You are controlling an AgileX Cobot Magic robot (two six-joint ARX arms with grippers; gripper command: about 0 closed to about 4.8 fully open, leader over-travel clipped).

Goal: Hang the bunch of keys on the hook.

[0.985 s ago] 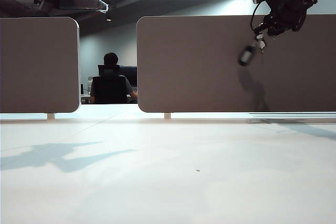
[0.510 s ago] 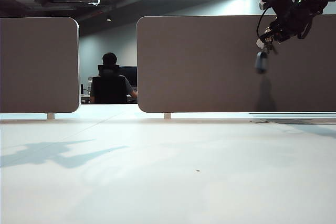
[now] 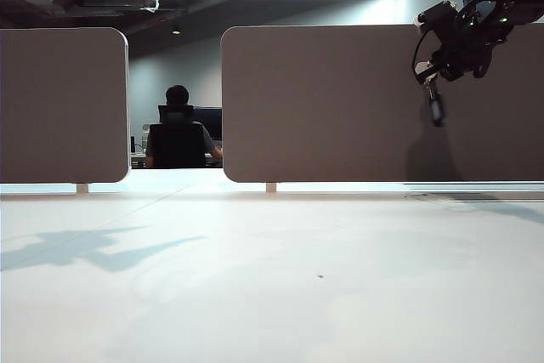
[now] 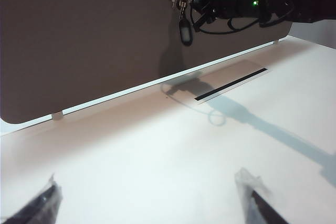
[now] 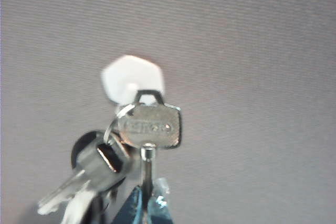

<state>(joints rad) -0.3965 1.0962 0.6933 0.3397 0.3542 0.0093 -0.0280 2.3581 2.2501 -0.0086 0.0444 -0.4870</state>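
While the left gripper (image 4: 152, 198) is idling over the table with jaws spread, the right gripper (image 5: 148, 203) is pinching the bunch of keys (image 5: 126, 145) right in front of the hook (image 5: 134, 82) on the brown panel (image 5: 252, 51), hanging not yet done.

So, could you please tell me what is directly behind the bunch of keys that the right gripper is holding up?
Behind the bunch of keys, held by the right gripper, are the white hook mount and the brown panel. The keys cover the hook's metal tip.
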